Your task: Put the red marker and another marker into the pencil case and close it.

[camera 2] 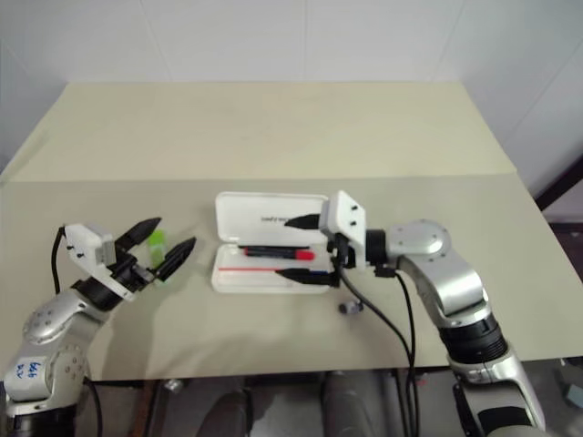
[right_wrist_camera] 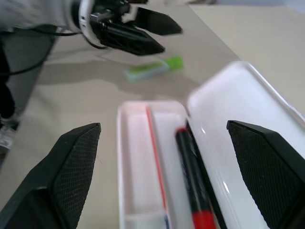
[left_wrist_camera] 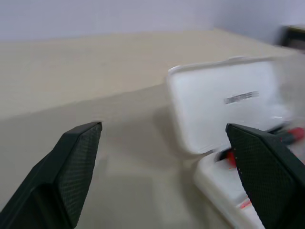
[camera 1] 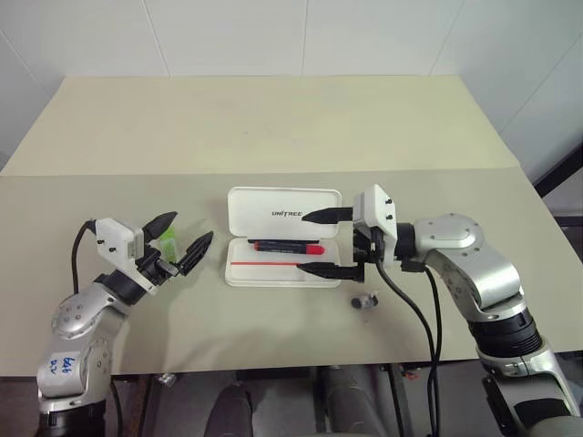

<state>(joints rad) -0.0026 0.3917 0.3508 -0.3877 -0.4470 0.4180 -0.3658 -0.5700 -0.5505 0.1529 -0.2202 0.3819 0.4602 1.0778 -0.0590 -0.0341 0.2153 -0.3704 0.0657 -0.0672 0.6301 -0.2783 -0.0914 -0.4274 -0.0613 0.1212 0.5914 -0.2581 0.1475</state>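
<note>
With the red marker [camera 1: 288, 247] lying in the open pencil case [camera 1: 282, 216], we are hovering our spread left hand [camera 1: 178, 245] over the green marker [right_wrist_camera: 153, 68] on the desk [camera 1: 273, 137], needing to close on it next, right hand [camera 1: 321, 242] spread too.

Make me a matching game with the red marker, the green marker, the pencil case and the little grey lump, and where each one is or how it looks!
Things:
1. red marker
2. green marker
3. pencil case
4. grey lump

Descriptions:
A. on the table below the left pincer
B. lid open
C. lying inside the case
D. on the table beside the case's right end

Pairs: 1-C, 2-A, 3-B, 4-D
</note>
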